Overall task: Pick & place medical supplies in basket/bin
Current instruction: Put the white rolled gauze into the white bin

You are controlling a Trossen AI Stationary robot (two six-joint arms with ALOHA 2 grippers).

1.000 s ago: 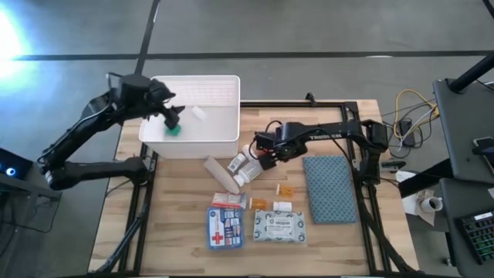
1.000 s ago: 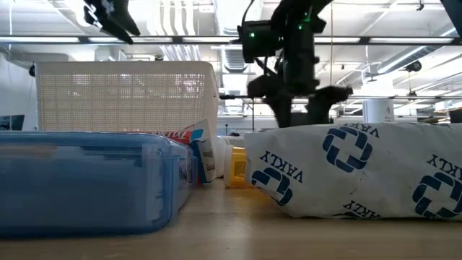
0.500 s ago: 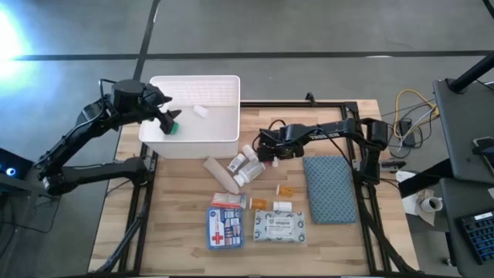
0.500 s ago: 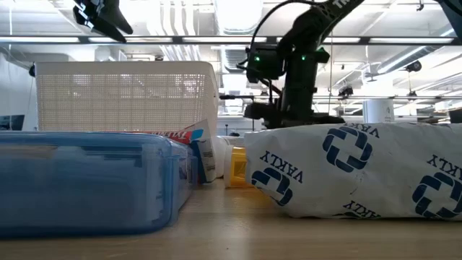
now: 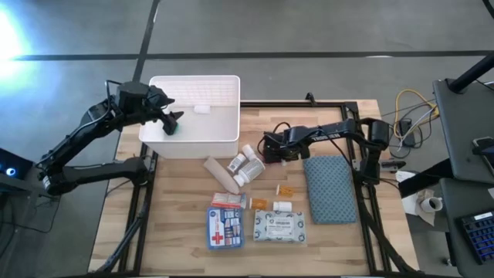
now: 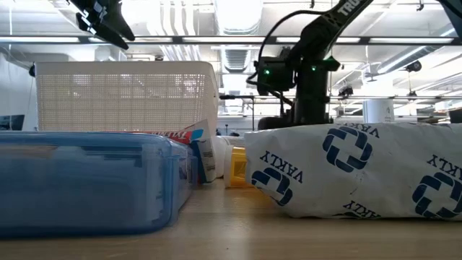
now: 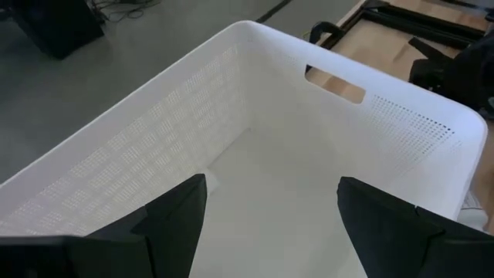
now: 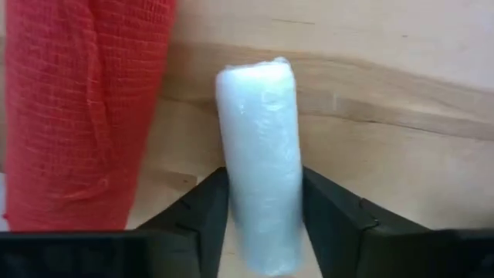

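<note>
Closing on a white roll [image 8: 258, 166] lying on the counter [image 5: 185, 224] beside a red roll [image 8: 85, 108], the right gripper [image 8: 258, 220] pinches near its end — it could pivot out; left gripper [image 7: 270, 224] gapes wide, empty, over the bin [image 5: 193, 131]

The right gripper [image 5: 268, 148] came down toward the table beside the pill bottles [image 5: 245, 164], and its fingers [image 8: 202, 216] drew in against a white wrapped roll [image 8: 261, 166] next to the red roll [image 8: 85, 108]. In the bin [image 5: 193, 136], a small white item [image 5: 202, 109] lay near the far wall.
</note>
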